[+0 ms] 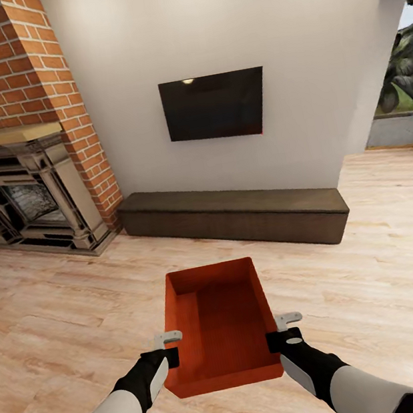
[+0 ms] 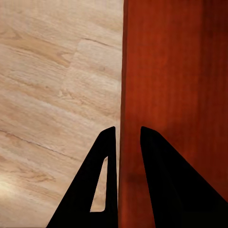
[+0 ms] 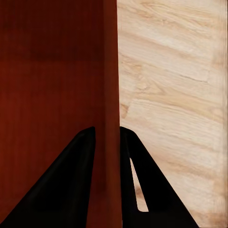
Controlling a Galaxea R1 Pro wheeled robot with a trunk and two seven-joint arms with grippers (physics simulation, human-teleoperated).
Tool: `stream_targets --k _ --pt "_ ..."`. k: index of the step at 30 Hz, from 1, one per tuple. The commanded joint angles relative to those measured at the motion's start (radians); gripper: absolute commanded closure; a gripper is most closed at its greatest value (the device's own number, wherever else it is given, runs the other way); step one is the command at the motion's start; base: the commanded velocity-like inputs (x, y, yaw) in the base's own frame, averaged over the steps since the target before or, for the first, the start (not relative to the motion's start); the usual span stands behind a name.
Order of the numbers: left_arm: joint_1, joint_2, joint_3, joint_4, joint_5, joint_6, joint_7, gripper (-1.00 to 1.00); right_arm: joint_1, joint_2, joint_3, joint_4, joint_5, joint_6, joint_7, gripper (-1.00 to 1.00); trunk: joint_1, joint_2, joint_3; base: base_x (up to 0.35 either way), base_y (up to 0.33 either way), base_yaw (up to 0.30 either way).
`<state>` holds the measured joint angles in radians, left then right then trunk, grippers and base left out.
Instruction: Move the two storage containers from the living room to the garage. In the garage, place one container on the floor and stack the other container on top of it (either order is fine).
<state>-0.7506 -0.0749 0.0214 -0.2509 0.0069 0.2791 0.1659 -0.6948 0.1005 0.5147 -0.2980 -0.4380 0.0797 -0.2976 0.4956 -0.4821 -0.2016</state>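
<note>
One storage container (image 1: 217, 326) is being carried, both arms on it, and it's sitting out in front of the dark low bench (image 1: 235, 215), on the robot's side of it and well apart from it. The left gripper (image 1: 169, 348) is pinching the left long wall, and the left wrist view is showing that wall (image 2: 121, 95) running between the two fingers, one finger (image 2: 97, 185) outside and one inside. The right gripper (image 1: 286, 329) is doing the same on the right wall (image 3: 111, 71), which is clamped between its fingers (image 3: 137, 185). The container is empty, with only bare orange-red floor and walls showing inside. It looks lifted clear of the wood plank floor (image 1: 380, 270), though I can't tell by how much.

Step in hand, as I judge it: hauling the first bin, the robot being in the living room with the fireplace (image 1: 29, 197) off the bench's left end and the TV (image 1: 215, 107) above the bench.

The next move is calling for turning the base away from the bench and driving to the garage while both grips are holding evenly; uneven squeeze or arm drift would be tilting the bin. The second bin isn't one I can place from here.
</note>
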Motion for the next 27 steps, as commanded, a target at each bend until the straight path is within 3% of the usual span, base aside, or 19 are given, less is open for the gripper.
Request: stream_targets --k 1,27 --pt "0.0 0.012 0.011 -0.001 -0.008 0.008 0.006 1.0 -0.002 -0.001 -0.004 -0.038 0.002 -0.008 0.0 1.0 0.0 -0.002 -0.002 0.0 0.0 -0.286" --pt "0.0 0.012 0.011 -0.001 -0.008 0.008 0.006 1.0 -0.002 -0.001 -0.004 -0.038 0.001 -0.011 0.0 1.0 0.0 -0.002 -0.002 0.0 0.0 -0.289"
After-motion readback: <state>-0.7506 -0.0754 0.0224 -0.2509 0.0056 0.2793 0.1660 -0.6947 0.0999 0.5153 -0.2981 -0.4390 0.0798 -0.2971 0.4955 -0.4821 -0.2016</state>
